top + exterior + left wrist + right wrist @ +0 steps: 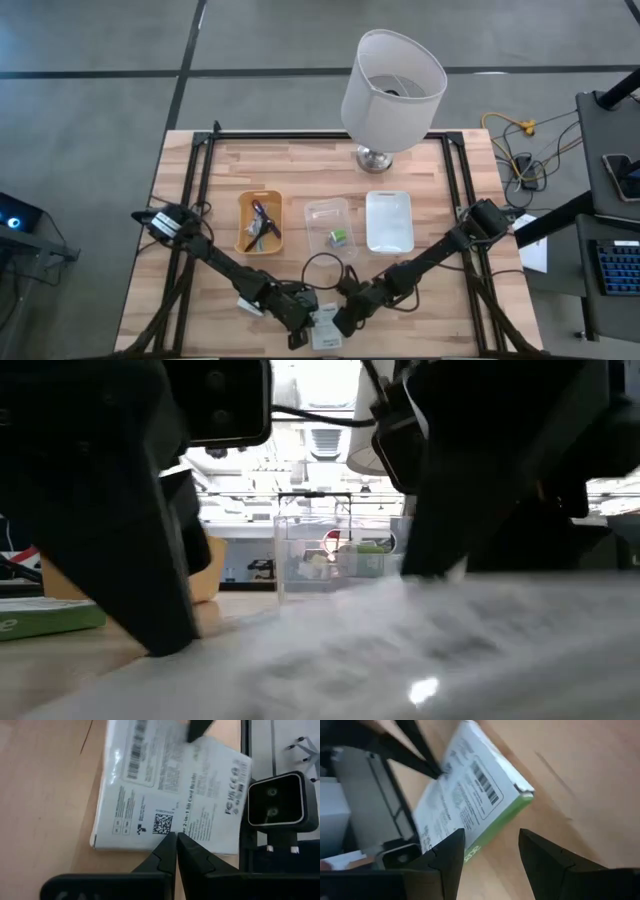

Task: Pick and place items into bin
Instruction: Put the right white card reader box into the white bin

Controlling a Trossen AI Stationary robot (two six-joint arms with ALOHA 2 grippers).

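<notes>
A flat white printed box with a green side (325, 326) lies at the table's near edge, printed face up (170, 785) (465, 805). It fills the low view as a pale blur (450, 650). My left gripper (306, 318) (176, 838) is shut, with its tips at one edge of the box. My right gripper (343, 318) (490, 850) is open and comes from the opposite side, its fingers standing either side of the box's green side. An orange bin (259, 222) holds a dark stick and small bits. A green-and-white block (340, 237) sits in a clear tub (328, 215). A thin black cable (322, 266) loops above the table. My left gripper's shut fingertips (165, 847) meet the box's edge beside the QR code (150, 845), coming low from the table's left. The box is not between the fingers. My right gripper is open at the box's green side (500, 822); whether a finger touches it, I cannot tell.
A white lamp (392, 90) stands at the far edge. A white tray (389, 221) lies right of the clear tub. The low camera (277, 807) sits right behind the box at the near edge. Another green-edged flat item (45, 622) lies to the left.
</notes>
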